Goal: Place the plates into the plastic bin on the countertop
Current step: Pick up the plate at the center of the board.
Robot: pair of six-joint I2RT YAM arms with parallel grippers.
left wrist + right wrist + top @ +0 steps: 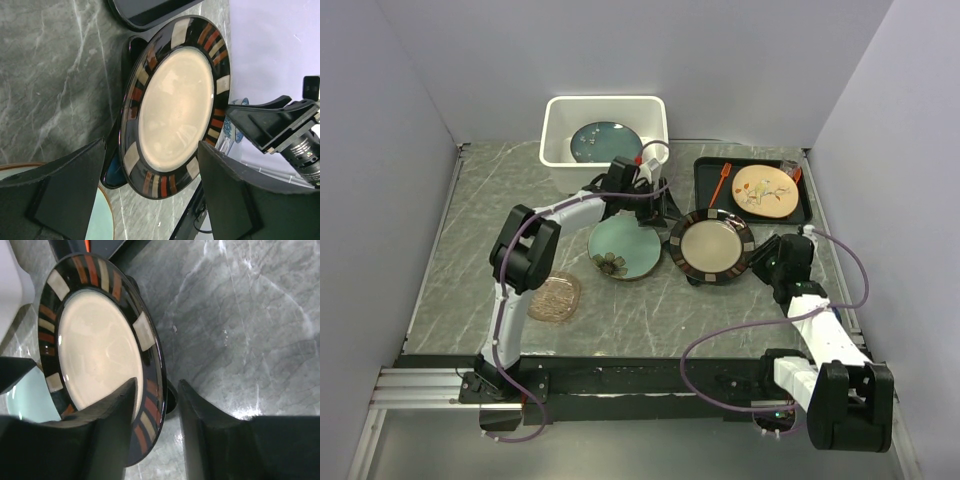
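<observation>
Right wrist view: rim of dark-rimmed cream plate [100,355] between fingers of right tool [157,386], not yet clenched

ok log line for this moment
right jaws: astride dark-rimmed cream plate rim | left jaws: open, near it | plastic bin: holds dark teal plate

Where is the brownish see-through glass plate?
In the top view, the amber glass plate lies near-left on the countertop, right beside the left arm; the pale green flowered plate is its nearest plate, farther back and rightward.
</observation>
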